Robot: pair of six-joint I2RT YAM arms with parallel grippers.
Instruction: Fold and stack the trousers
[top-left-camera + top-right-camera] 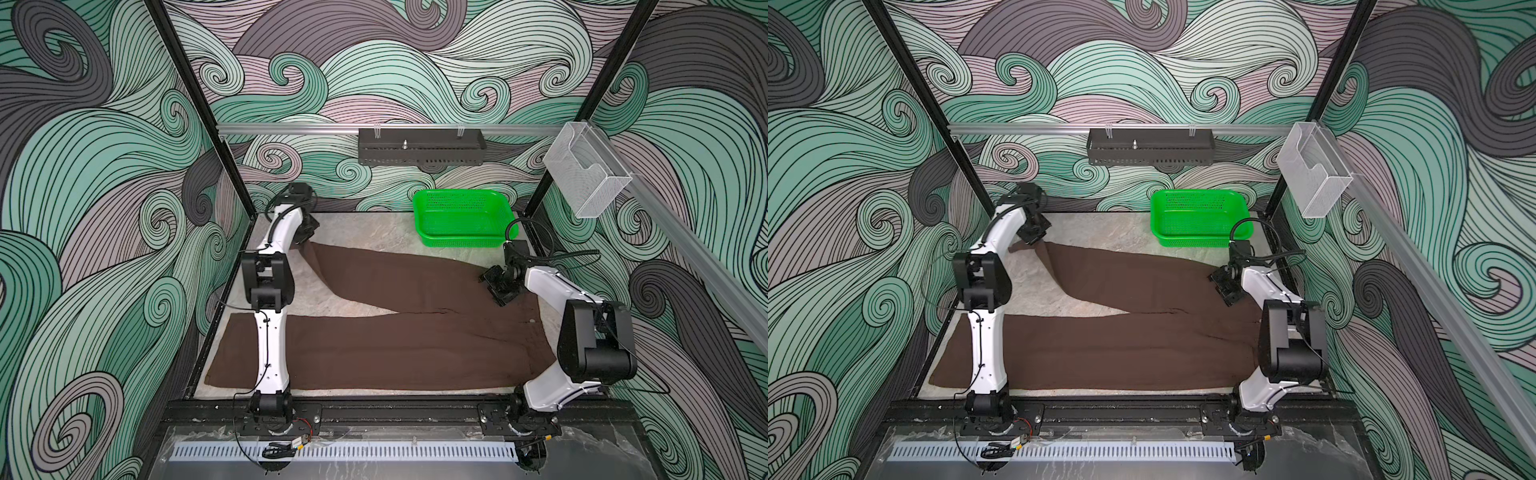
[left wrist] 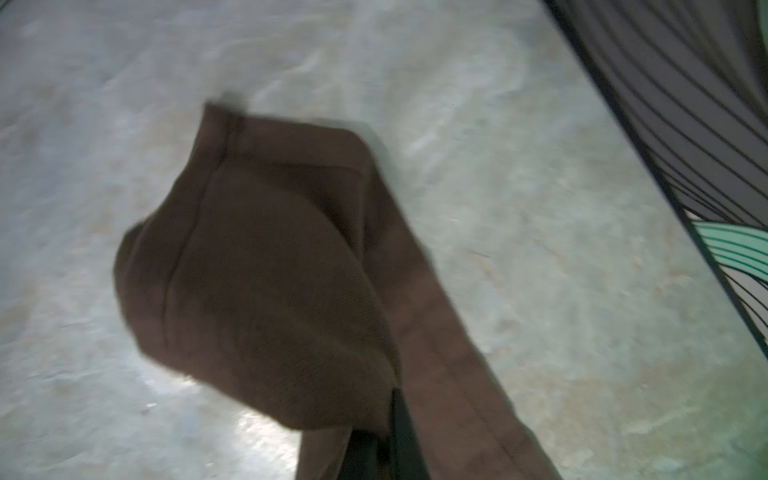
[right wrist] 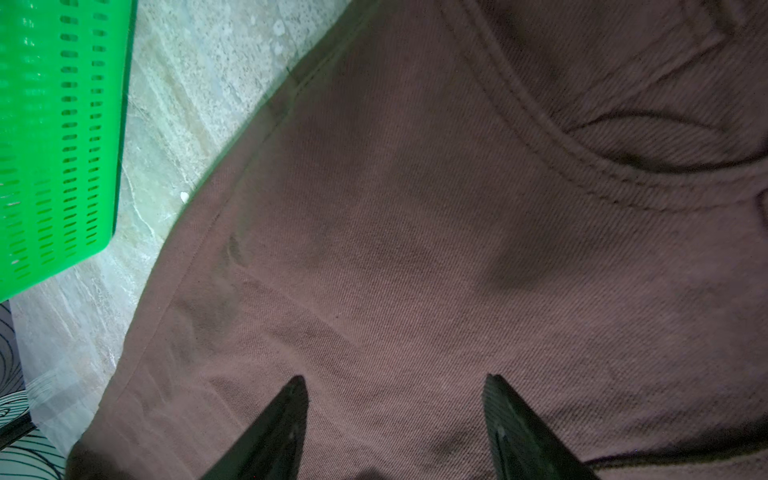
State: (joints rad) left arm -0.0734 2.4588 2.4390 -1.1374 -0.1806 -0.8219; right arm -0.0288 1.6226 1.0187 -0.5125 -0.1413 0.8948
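The left fingers (image 2: 403, 440) clenched a leg hem of the trousers (image 1: 395, 345) — cloth bunched just beyond them; the right fingers (image 3: 282, 428) stood parted, empty, over the hip lying on the surface (image 1: 332, 299).

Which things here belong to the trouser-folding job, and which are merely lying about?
Job: trousers; left gripper, shut on the far leg's hem; right gripper, open above the pocket area.
Lying about: green basket; black hanging tray; clear holder.

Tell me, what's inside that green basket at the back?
Nothing shows inside the green basket: just its perforated floor and walls. Its near wall hides a thin strip of the floor.
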